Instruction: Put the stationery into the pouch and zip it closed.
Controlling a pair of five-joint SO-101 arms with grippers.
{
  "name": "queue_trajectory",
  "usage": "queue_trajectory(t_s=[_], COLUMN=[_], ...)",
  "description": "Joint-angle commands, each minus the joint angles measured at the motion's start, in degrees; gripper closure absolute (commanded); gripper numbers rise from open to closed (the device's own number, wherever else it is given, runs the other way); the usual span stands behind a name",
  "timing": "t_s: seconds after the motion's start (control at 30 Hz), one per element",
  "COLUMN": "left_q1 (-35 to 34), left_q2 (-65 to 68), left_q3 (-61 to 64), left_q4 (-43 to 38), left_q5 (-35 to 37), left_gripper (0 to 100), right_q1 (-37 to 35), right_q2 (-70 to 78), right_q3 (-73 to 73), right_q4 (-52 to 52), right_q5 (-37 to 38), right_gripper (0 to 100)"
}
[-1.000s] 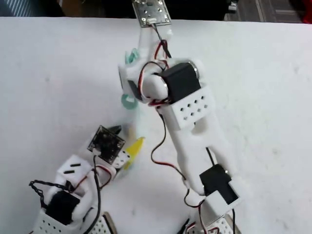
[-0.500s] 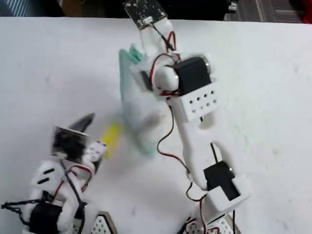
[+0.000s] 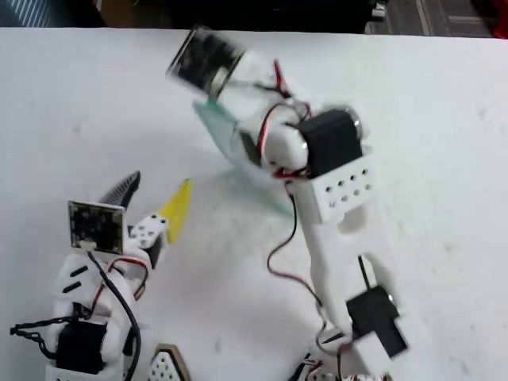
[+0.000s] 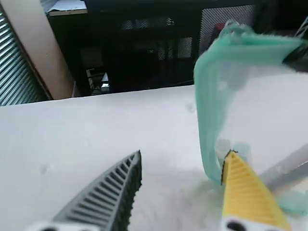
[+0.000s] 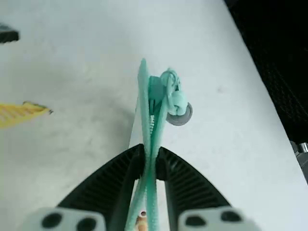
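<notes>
The pouch (image 3: 230, 147) is clear with a teal zip edge and is held off the white table near the far middle. My right gripper (image 5: 149, 159) is shut on the pouch's (image 5: 144, 106) teal edge, just behind the zip pull with its ring (image 5: 175, 103). A pencil tip (image 5: 141, 219) peeks out between those fingers. My left gripper (image 3: 159, 182) stands open at the near left, black finger and yellow finger spread, a short way from the pouch. In the left wrist view the left gripper (image 4: 185, 156) faces the pouch (image 4: 207, 110), with grey pen shafts (image 4: 288, 168) beside the yellow finger.
The white table (image 3: 444, 119) has free room on the right and at the far left. Its far edge (image 3: 95, 28) meets a dark background. The right arm's white links and cables (image 3: 333, 238) cross the middle.
My left gripper has pulled back to the left, away from the pouch, and its fingers have spread. The right arm has swung, and the pouch now hangs tilted in its grip.
</notes>
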Motion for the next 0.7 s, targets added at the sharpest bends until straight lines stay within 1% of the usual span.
queue_trajectory(t_s=[0.0, 0.1, 0.17, 0.2, 0.23, 0.3, 0.43, 0.53, 0.67], left_q1=[3.0, 3.2, 3.8, 4.4, 5.3, 8.5, 12.5, 14.5, 21.0], left_q2=[0.4, 0.4, 0.4, 0.4, 0.3, 0.2, 0.2, 0.2, 0.2], left_q3=[-0.2, -0.2, -0.2, -0.2, -0.4, -0.6, -0.6, -0.6, -0.4], left_q4=[-1.1, -0.1, 0.0, 0.5, 1.7, 3.6, 6.2, 7.7, 9.3], left_q5=[-2.5, -3.4, -3.5, -4.7, -7.3, -10.7, -11.3, -13.9, -15.1], left_gripper=[72, 72, 72, 72, 72, 72, 72, 72, 72], right_q1=[-1.5, -0.6, 0.6, 0.8, 1.3, 1.9, 1.8, 1.9, 2.0], right_q2=[-9.2, -14.3, -17.7, -19.5, -21.1, -24.1, -29.9, -35.3, -41.9], right_q3=[11.5, 18.2, 19.4, 19.7, 20.0, 21.8, 31.6, 39.1, 45.0], right_q4=[1.2, 1.2, 1.2, 1.2, 1.2, 1.2, 1.3, 1.3, 1.3], right_q5=[7.8, 11.3, 13.3, 14.5, 15.6, 18.3, 25.2, 30.2, 34.1], right_gripper=[98.1, 98.1, 98.1, 98.1, 98.1, 98.1, 98.1, 98.1, 98.1])
